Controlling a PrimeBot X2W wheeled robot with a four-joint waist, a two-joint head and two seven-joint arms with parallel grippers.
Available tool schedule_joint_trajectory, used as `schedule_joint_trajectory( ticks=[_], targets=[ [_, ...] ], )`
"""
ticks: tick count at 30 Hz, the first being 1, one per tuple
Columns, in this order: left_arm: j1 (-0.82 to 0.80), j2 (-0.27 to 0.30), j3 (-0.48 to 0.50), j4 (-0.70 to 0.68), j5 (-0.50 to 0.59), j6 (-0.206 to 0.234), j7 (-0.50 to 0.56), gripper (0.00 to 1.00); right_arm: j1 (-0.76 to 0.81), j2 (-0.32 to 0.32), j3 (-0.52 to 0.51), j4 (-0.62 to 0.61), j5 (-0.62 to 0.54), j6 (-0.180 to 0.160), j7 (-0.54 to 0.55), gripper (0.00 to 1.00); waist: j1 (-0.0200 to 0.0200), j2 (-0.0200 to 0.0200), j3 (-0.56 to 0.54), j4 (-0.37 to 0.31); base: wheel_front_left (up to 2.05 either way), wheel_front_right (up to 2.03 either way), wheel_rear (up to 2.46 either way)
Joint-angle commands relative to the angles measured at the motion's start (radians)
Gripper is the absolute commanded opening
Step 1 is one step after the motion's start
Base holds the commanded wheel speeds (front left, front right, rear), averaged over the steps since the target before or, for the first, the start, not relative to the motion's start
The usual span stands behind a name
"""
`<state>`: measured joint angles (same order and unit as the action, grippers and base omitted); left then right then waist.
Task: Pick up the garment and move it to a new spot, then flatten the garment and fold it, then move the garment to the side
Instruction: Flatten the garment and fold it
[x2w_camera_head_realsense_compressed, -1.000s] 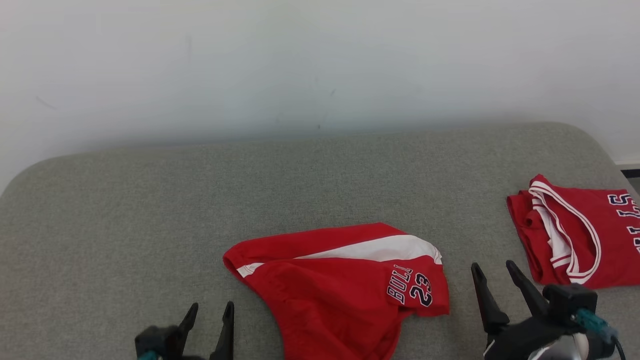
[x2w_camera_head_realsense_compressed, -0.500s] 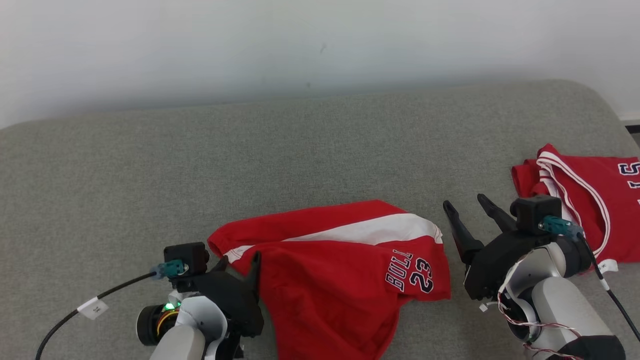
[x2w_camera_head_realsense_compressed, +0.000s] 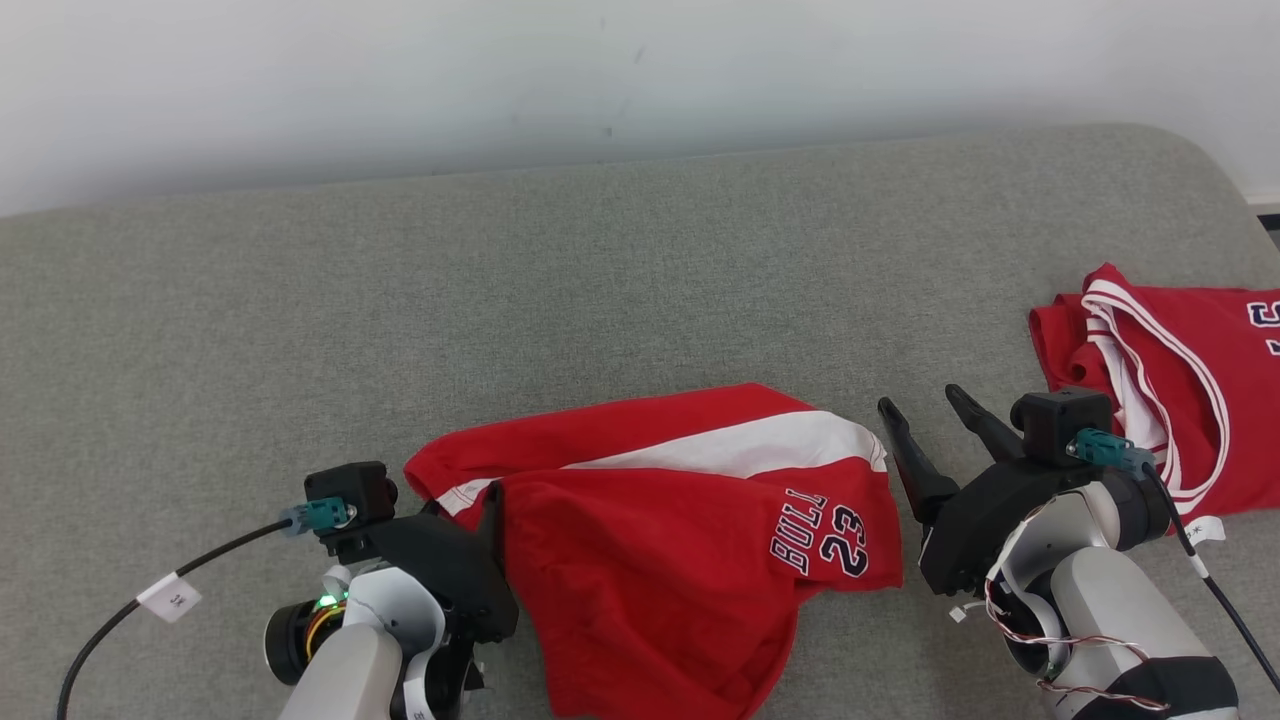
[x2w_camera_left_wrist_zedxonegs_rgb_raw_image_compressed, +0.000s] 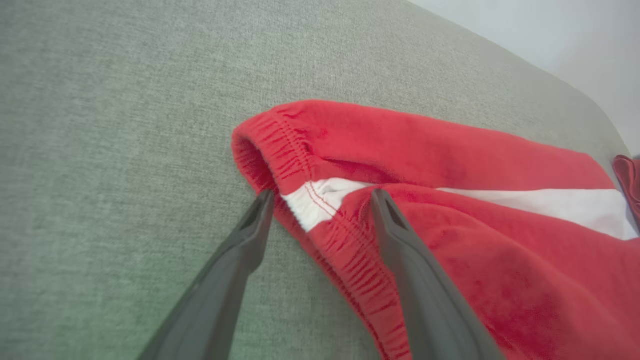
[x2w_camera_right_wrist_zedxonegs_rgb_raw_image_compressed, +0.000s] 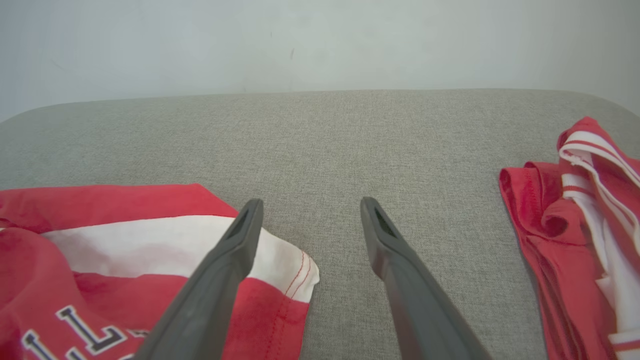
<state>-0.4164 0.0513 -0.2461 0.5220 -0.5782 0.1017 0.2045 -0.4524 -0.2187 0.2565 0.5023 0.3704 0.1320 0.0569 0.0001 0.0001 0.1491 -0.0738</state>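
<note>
A big grey cushion of rough cloth is spread out wide, and its far corners are round. Behind the cushion stands a white wall. The wall has a few tiny dark marks, just above the cushion's far edge. On the right end of the cushion lies a red jersey. It is folded over and a bit bunched up. White bands with thin red lines run in a curve across it. Dark blue letters with white edges show on its right part, cut off at the side. A small white tag shows at its near edge, on the black cable of my right arm.
</note>
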Motion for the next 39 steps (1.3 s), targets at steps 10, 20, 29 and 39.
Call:
schedule_joint_trajectory(
  ticks=[10,20,29,39],
  targets=[
    [-0.036,0.007,-0.006,0.022,-0.007,-0.002,-0.007,0.00,-0.022,-0.019,0.013,0.025,0.029,-0.003,0.010,1.00,-0.0001,-0.0001,0.025,-0.001,0.00,0.00,0.00],
    [-0.032,0.005,-0.045,0.018,0.013,-0.009,-0.039,0.00,-0.058,-0.032,-0.003,0.093,0.083,-0.002,0.251,1.00,-0.0001,-0.0001,0.057,0.036,0.00,0.00,0.00],
    [-0.040,0.003,-0.079,0.011,0.009,-0.014,-0.051,0.00,-0.076,0.019,-0.030,0.069,0.098,-0.002,0.285,1.00,-0.0001,-0.0001,0.077,0.054,0.00,0.00,0.00],
    [-0.043,0.008,-0.099,0.009,0.000,-0.018,-0.047,0.00,-0.039,0.071,-0.211,-0.021,-0.065,-0.002,0.323,1.00,-0.0001,-0.0001,0.069,0.042,0.00,0.00,0.00]
  ],
)
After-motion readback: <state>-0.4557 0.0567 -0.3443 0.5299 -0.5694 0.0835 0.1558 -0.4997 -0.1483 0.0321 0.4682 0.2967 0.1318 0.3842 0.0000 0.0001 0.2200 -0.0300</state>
